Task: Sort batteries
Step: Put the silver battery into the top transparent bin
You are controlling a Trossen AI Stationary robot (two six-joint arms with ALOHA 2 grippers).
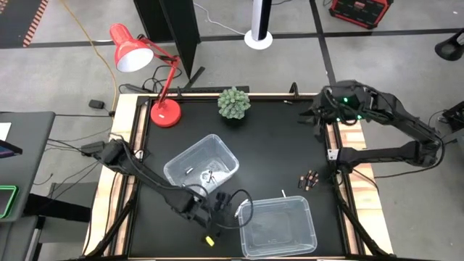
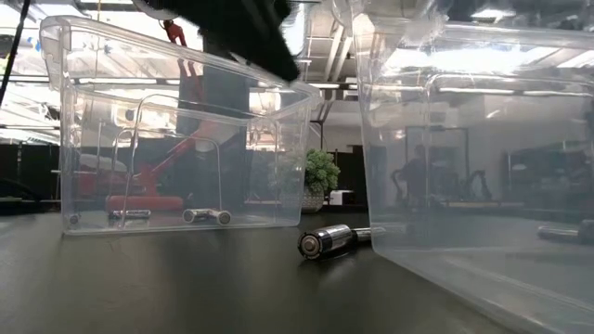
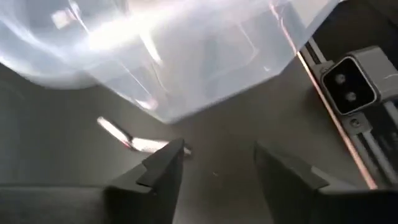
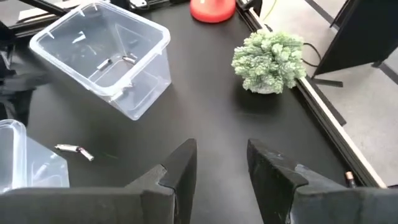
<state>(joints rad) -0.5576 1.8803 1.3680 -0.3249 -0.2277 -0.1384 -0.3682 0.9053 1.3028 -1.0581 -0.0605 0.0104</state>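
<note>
I see two bins (image 1: 204, 164) (image 1: 279, 227) of clear, glossy plastic, both catching glare. My tabletop (image 1: 275, 141) is matt black with a pale wood edge. The batteries (image 2: 327, 241) (image 1: 311, 179) look like smooth, shiny metal. The lamp (image 1: 135, 49) is glossy red. My tools' fingers (image 4: 180, 169) (image 3: 163, 167) look like matt dark plastic.

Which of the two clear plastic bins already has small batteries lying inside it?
The tilted clear plastic bin nearer the red lamp holds batteries. The other clear bin, at the front edge, shows none.

Open left end effector (image 3: 217, 165) above a battery (image 3: 140, 142) beside a clear bin (image 3: 186, 56).
</note>
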